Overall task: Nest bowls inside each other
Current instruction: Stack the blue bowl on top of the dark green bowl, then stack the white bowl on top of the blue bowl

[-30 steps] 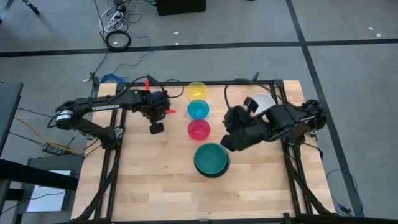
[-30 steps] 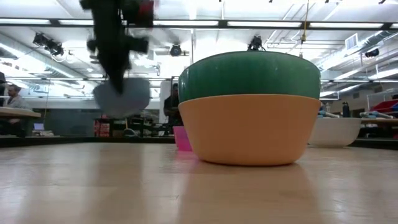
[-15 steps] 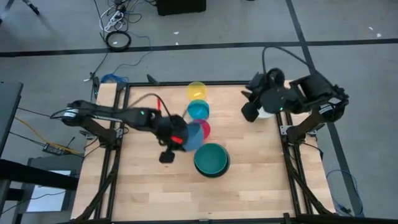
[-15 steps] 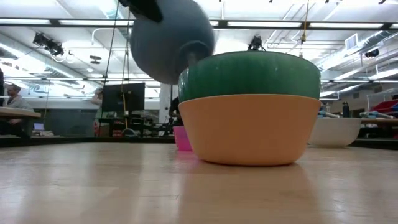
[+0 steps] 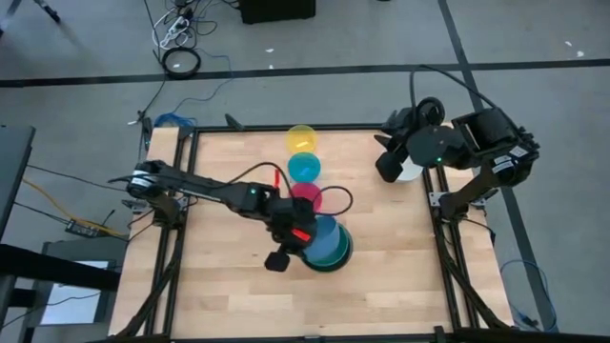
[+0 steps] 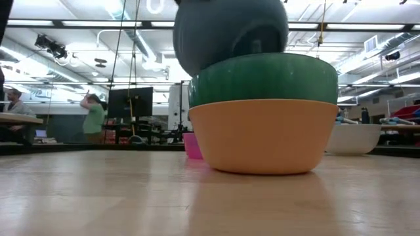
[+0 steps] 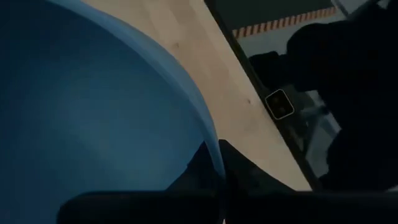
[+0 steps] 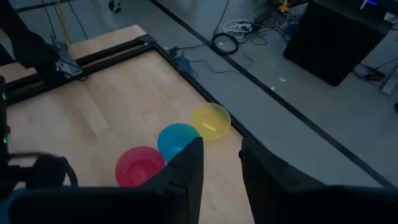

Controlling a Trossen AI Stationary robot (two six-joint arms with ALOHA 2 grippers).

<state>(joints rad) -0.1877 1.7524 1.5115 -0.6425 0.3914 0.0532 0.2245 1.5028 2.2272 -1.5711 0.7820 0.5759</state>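
A dark green bowl point(image 6: 262, 78) sits nested in an orange bowl point(image 6: 262, 137) at the table's middle, the stack resting on its base. My left gripper point(image 5: 301, 235) is shut on a blue bowl point(image 5: 326, 236), carried just over the green bowl point(image 5: 334, 260). Magenta point(image 5: 307, 194), cyan point(image 5: 304, 169) and yellow point(image 5: 301, 138) bowls stand in a row toward the far edge. My right gripper point(image 5: 386, 168) is open and raised at the far right, beside a white bowl point(image 5: 410, 171). My left gripper pinches the blue bowl's rim point(image 7: 210, 144), one finger point(image 7: 198, 167) inside the bowl and the other point(image 7: 244, 169) outside its wall. The fingers come slanting down from the table's left. The bowl point(image 6: 230, 33) is tilted over the green bowl's mouth; whether they touch I cannot tell.
Bare wood lies on the table's left and near parts point(image 5: 229, 286). A black metal frame point(image 5: 448, 276) runs along the table's edges. A cable point(image 5: 338, 198) loops from the left arm over the magenta bowl. People point(image 6: 94, 118) stand in the room beyond the table.
My left gripper has swung from the table's far left toward its middle and near side, rolling as it went, and has brought the blue bowl over the green and orange stack. My right gripper has drawn back from the stack toward the far right and risen, then kept still.
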